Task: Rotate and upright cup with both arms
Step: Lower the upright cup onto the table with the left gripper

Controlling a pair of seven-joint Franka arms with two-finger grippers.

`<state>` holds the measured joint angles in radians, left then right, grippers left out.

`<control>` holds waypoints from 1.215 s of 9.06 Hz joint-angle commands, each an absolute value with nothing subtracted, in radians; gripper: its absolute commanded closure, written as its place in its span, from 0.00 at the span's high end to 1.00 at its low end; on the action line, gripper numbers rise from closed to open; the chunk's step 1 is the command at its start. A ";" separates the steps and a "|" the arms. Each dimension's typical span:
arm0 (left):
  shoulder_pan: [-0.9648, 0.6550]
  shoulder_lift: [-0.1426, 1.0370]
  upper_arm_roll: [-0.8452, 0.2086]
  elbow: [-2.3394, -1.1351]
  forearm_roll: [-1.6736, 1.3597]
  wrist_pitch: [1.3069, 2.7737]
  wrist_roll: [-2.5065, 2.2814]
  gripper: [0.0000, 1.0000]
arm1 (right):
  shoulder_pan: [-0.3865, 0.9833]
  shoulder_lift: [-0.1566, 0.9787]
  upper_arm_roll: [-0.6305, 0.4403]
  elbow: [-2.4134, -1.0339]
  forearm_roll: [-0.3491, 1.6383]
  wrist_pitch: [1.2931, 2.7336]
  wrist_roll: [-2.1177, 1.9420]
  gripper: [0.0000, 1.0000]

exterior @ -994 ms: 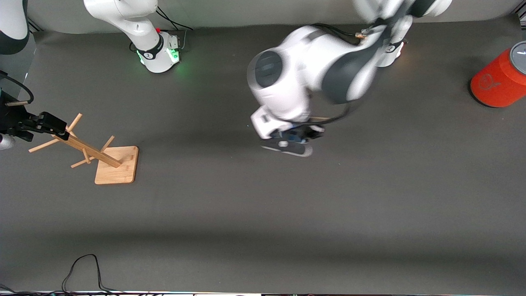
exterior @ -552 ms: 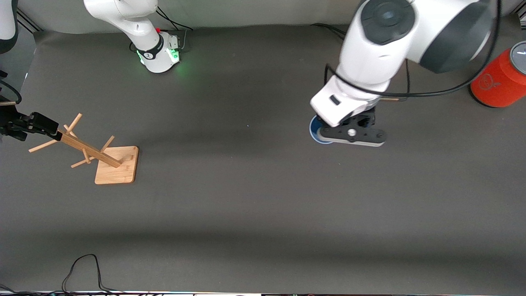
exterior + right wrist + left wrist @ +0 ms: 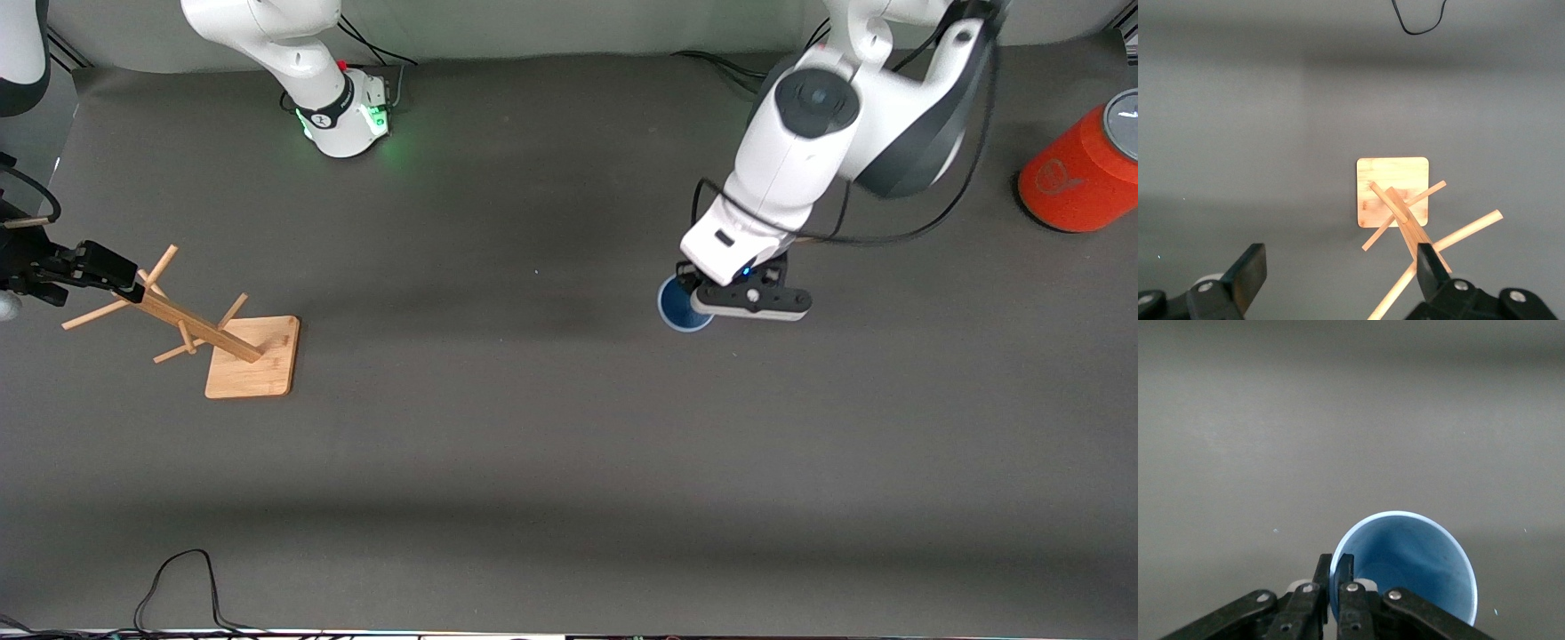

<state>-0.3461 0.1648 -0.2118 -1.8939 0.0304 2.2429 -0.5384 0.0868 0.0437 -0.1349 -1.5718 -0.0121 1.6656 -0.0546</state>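
Note:
The cup (image 3: 681, 313) is pale blue and shows its open mouth upward, over the dark mat toward the left arm's end of the table. My left gripper (image 3: 702, 300) is shut on its rim, one finger inside and one outside. In the left wrist view the cup (image 3: 1411, 560) sits right at the left gripper (image 3: 1333, 563), its blue inside empty. I cannot tell whether its base touches the mat. My right gripper (image 3: 124, 277) waits open over the top of a wooden peg rack (image 3: 191, 324), with nothing between its fingers (image 3: 1253, 263).
The rack's square wooden base (image 3: 253, 357) stands at the right arm's end; it also shows in the right wrist view (image 3: 1393, 180). A large orange cylinder (image 3: 1076, 178) with a grey top stands at the left arm's end. A black cable (image 3: 178, 573) loops at the front edge.
The left arm has swung from over the table's middle toward its own end, carrying the cup, then settled a little lower. The right gripper has barely shifted.

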 commanded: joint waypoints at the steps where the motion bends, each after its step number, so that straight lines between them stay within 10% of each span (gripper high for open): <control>1: -0.348 0.188 -0.212 -2.037 0.017 2.458 -0.604 0.00 | 0.092 0.043 -0.141 -1.560 -0.012 1.654 -0.081 1.00; 5: -0.408 0.388 -0.210 -2.059 0.186 2.715 -0.825 0.00 | 0.035 0.041 -0.083 -1.560 -0.012 1.654 -0.080 1.00; 11: -0.403 0.445 -0.210 -2.054 0.591 2.731 -1.183 0.00 | 0.040 0.044 -0.083 -1.560 -0.008 1.652 -0.080 1.00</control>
<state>-0.3996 0.4322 -0.2185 -2.0599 0.5544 2.7260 -1.1413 0.0479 0.0436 -0.0885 -1.5711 -0.0121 1.6653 -0.0570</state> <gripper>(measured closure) 0.925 0.000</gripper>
